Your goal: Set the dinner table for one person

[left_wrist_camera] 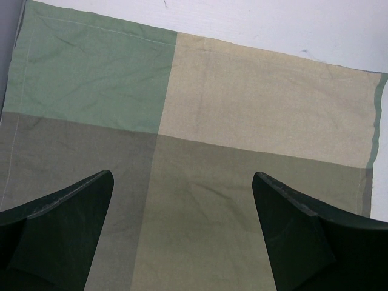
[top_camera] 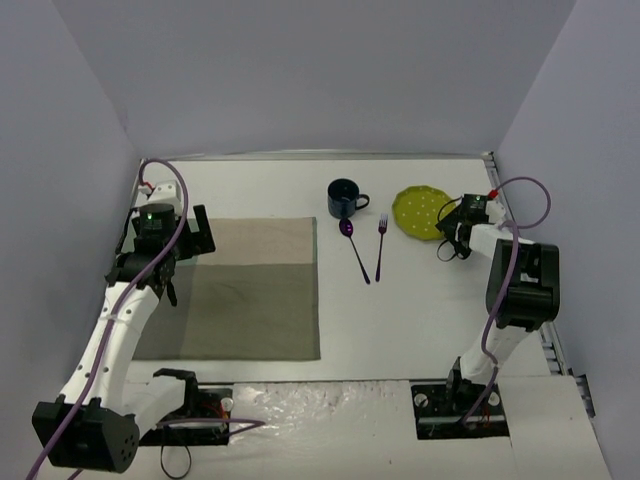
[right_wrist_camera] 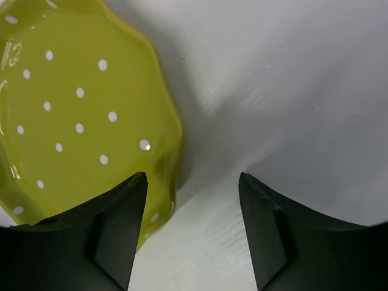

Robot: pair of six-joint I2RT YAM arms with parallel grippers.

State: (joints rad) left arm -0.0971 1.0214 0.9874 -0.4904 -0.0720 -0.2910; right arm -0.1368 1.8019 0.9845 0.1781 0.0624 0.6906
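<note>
Desk (top_camera: 420,320): The large white top with a thin metal rim was found to fill the floor of the enclosure. Everything noted below was carried on it.
Placemat (top_camera: 250,290): A patchwork cloth in green, beige and grey was seen laid flat on the left half of the desk. In the left wrist view its far edge (left_wrist_camera: 200,121) was seen against bare white desk (left_wrist_camera: 273,24).
Mug (top_camera: 343,197): A dark blue mug was noted upright at the far centre, with its handle turned to the right.
Spoon (top_camera: 354,250): A purple spoon was found lying just in front of the mug, bowl end nearest it.
Fork (top_camera: 381,248): A purple fork was found lying just to the right of the spoon, tines to the far side.
Plate (top_camera: 418,212): A yellow-green plate with white dots and a wavy rim was noted at the far right.
Left jaws: They were held wide apart above the placemat, with nothing between the fingers (left_wrist_camera: 60,230).
Right jaws: They were found released and set low at the plate's right edge. In the right wrist view the plate (right_wrist_camera: 73,109) rim was seen reaching into the gap beside one finger (right_wrist_camera: 115,242). The other finger was seen over bare desk (right_wrist_camera: 291,91). No grip was observed.
</note>
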